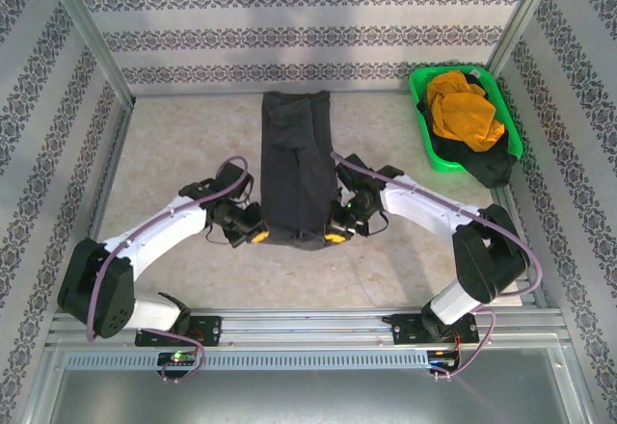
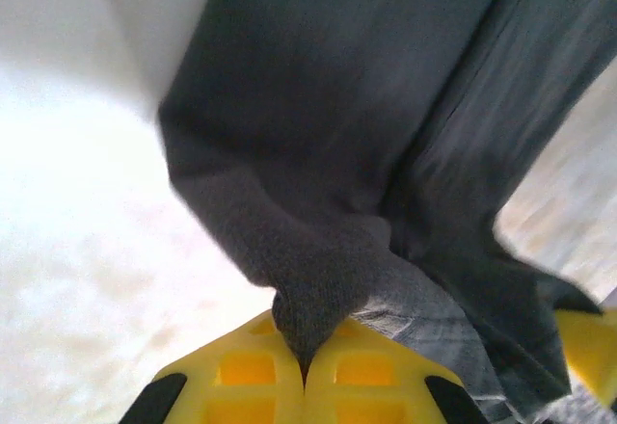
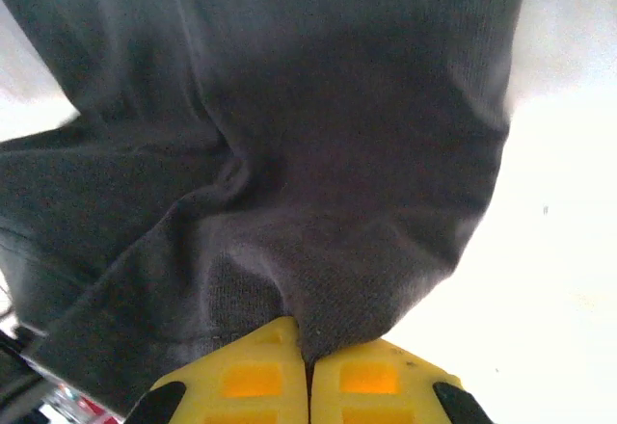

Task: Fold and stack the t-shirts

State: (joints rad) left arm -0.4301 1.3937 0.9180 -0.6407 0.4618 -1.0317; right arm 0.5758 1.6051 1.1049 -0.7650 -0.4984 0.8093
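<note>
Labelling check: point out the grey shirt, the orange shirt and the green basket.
grey shirt (image 1: 294, 169), top view, middle of the folded cloth.
orange shirt (image 1: 466, 114), top view, bunched cloth inside the basket.
green basket (image 1: 422, 106), top view, its left rim.

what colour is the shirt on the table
The t-shirt is dark charcoal grey, clearest from the top external view.
</note>
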